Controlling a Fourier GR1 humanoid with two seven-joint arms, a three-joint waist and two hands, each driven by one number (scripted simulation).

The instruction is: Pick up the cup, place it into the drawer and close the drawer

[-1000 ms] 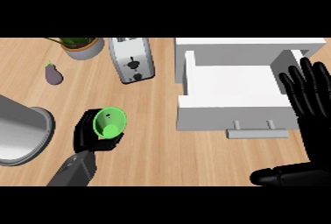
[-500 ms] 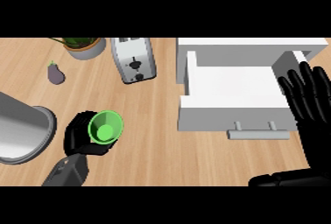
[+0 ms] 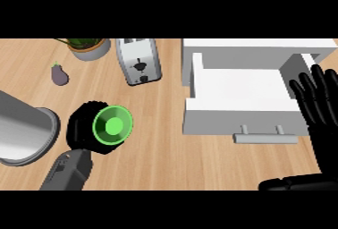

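Wooden counter (image 3: 171,156), viewed steeply from above.

Drawer (image 3: 238,85): white, upper right of frame, pulled open. Its white floor shows. The front panel faces the lower edge of the frame and carries a grey bar handle (image 3: 265,138).

Cup (image 3: 113,126): green, left of centre in the lower half of the frame. It is tilted so that its mouth faces up toward the view, with rim and inner bottom both visible. It sits well apart from the drawer, to the drawer's left. I cannot tell whether it touches the counter.

My left hand (image 3: 80,127): clamped on the cup, fingers curled round it. Black fingers show along the cup's left and lower sides. My grey forearm enters from the lower left edge.

My right hand (image 3: 315,105): at the right edge of the frame, fingers straight and spread, pointing toward the upper edge. It overlaps the drawer's right wall and holds nothing.

Other items:
- Toaster (image 3: 138,60), upper centre, just left of the drawer.
- Plant (image 3: 89,48), upper left.
- Eggplant (image 3: 59,75), below the plant.
- Grey pot (image 3: 20,129), at the left edge, near my left hand.
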